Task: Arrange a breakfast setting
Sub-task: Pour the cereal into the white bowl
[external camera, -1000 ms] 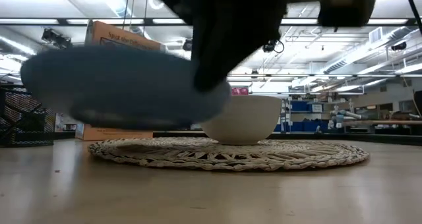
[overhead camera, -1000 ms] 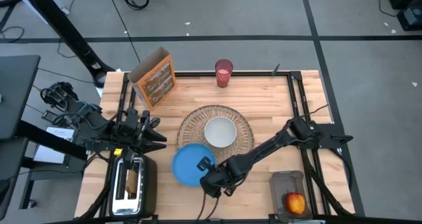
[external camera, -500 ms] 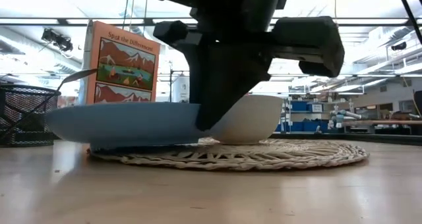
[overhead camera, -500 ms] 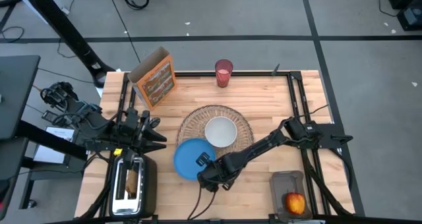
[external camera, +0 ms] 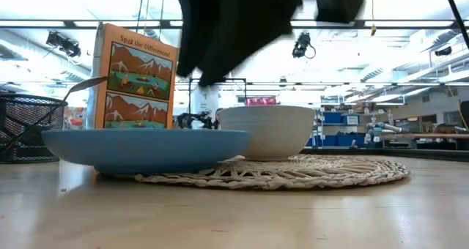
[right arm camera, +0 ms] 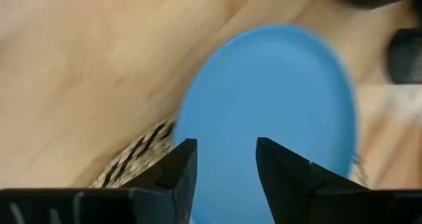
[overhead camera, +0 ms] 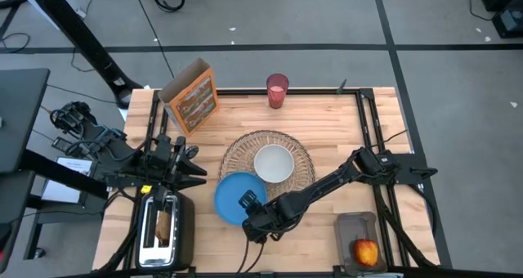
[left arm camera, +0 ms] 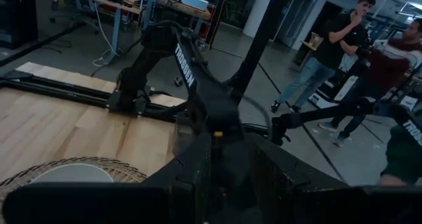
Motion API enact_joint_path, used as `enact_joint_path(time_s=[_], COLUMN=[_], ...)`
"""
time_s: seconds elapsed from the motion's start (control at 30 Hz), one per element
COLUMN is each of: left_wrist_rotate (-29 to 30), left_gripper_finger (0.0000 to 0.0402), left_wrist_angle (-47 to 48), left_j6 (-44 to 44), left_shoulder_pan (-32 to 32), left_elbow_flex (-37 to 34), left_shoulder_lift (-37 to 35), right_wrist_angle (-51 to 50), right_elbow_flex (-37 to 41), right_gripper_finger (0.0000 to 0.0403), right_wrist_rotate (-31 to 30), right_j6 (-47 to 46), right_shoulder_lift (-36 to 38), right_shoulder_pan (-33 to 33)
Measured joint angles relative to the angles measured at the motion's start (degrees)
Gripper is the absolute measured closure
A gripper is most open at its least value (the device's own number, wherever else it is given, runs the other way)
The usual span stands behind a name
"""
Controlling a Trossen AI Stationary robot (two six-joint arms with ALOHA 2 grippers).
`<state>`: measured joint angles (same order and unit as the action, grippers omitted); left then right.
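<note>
Just beyond the open right claw [right arm camera: 223, 159], the blue plate [right arm camera: 270, 99] overlaps the placemat [right arm camera: 135, 155].

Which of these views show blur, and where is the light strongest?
Low view: the right gripper overhead is smeared dark, while the small blue plate and white bowl are crisp; ceiling lights glare behind. Right wrist view: the plate and round woven wicker placemat look soft. High view: evenly lit, sharp.

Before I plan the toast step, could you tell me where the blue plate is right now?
In the high view the blue plate lies left of centre near the table's front, its edge overlapping the wicker placemat beside the white bowl, with the open right gripper just above it.
</note>
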<state>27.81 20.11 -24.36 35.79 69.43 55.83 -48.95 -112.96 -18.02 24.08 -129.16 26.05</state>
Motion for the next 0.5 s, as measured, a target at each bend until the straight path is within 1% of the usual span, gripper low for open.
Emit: enact_joint_path(time_s=[0.1, 0.17, 0.33, 0.43, 0.5], left_wrist_rotate=[0.0, 0.2, 4.86, 5.15, 5.05], left_gripper_finger=[0.0296, 0.0296, 0.0296, 0.0296, 0.0296], left_wrist_angle=[-0.01, -0.07, -0.01, 1.03, 5.05], left_j6=[0.61, 1.13, 1.61, 1.19, 1.09], left_shoulder_pan=[0.0, -0.03, -3.16, -8.21, -12.14], left_elbow_flex=[0.0, 0.0, -0.02, 0.32, 1.58], left_shoulder_lift=[0.0, 0.0, -0.78, -0.94, -0.35], right_wrist_angle=[-5.1, -8.53, -14.11, -9.91, -9.63], right_elbow_flex=[-6.15, -10.41, -22.04, -19.83, -19.55], right_gripper_finger=[0.0233, 0.0231, 0.0231, 0.0231, 0.0231], right_wrist_rotate=[-0.54, -1.92, -7.71, -12.31, -15.3], right_j6=[-2.3, -5.03, -14.6, -20.29, -25.05], right_shoulder_lift=[0.09, 0.11, 1.56, 7.05, 10.26], right_shoulder_pan=[0.36, 0.61, 1.8, 2.86, 3.62])
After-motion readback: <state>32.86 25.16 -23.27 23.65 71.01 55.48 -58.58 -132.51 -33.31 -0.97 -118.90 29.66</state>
